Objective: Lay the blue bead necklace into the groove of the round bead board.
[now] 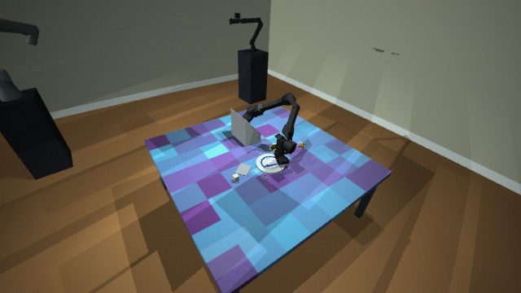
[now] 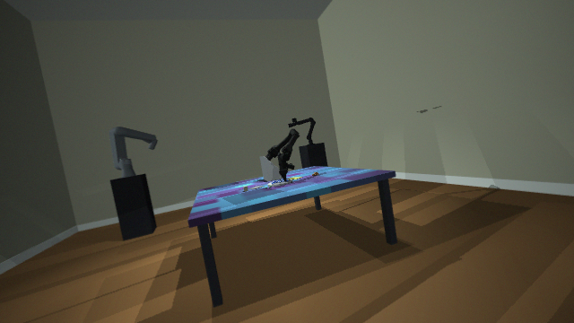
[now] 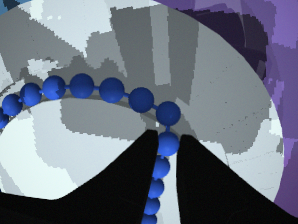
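Observation:
The round white bead board lies on the table. The blue bead necklace lies on it. In the wrist view its upper arc follows the curved groove, then it bends sharply at the right and runs down off the groove line, between my fingers. My gripper is low over the right part of the board, with its fingers shut on one bead just below that bend. The fingers hide part of the board and of the groove at the lower right.
A grey upright panel stands behind the board. A pale flat square and a small pale cube lie to its left in the top view. An orange object lies to the right, and a yellow one behind my gripper.

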Available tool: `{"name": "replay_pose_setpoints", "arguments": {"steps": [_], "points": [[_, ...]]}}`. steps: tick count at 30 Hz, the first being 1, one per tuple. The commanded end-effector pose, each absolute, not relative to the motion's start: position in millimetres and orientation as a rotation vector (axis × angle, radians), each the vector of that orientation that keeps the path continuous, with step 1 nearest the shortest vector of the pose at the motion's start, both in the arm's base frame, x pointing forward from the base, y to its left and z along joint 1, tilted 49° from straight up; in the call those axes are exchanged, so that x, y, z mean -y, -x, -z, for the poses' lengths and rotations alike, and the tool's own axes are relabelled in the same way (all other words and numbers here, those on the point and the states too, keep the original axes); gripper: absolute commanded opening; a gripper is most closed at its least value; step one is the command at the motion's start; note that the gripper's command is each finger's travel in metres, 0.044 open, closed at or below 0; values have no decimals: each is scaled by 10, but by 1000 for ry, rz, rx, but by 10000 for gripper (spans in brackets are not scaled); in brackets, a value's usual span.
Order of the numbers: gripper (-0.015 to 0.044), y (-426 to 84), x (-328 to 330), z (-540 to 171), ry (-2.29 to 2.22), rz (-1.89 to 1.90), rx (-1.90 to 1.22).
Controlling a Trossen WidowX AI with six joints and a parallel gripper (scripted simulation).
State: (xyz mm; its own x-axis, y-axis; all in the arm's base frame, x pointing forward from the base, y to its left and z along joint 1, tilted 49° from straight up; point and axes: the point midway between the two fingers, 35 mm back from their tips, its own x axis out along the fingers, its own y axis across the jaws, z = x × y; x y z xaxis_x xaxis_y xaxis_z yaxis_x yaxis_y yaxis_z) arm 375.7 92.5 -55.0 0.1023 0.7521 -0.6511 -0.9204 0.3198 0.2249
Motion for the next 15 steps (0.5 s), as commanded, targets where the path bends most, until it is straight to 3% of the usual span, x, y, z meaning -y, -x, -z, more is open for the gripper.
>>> {"name": "replay_pose_setpoints", "arguments": {"steps": [1, 15], "points": [[0, -3756, -926, 549, 264, -1256, -772], [0, -3743, -885, 514, 257, -1257, -775]]}}
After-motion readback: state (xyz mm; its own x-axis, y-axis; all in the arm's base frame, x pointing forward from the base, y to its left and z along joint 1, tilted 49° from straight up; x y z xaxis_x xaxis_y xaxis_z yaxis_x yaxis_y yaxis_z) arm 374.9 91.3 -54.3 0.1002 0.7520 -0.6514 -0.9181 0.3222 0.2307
